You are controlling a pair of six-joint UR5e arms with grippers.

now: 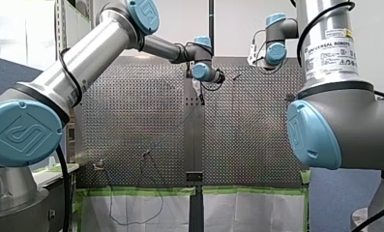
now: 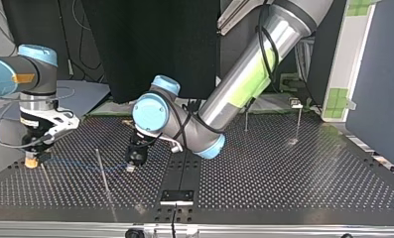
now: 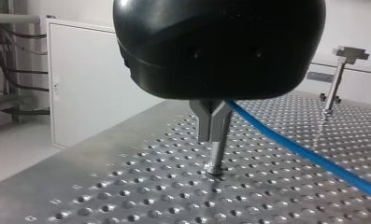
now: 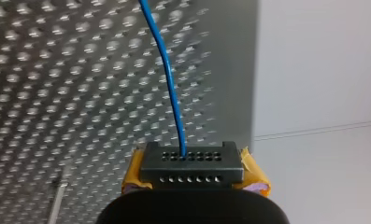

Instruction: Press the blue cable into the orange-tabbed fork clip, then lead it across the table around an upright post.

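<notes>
The cable (image 4: 168, 70) ends at my right gripper (image 4: 191, 162). That gripper pinches it. My left gripper (image 3: 214, 154) is pressed together, with the cable just behind.

The cable (image 4: 171, 79) is bright blue. The table (image 3: 127, 186) is silver, dotted with an even grid of small holes; green tape (image 1: 131, 192) lines its near edge. The left arm (image 1: 97, 48) and right arm (image 1: 325, 29) are silver with pale blue caps. The right gripper (image 4: 191, 165) has orange-yellow pads (image 4: 255, 176).

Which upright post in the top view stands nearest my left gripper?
The thin post beside my left gripper; the two other posts stand far at the view's right.
</notes>
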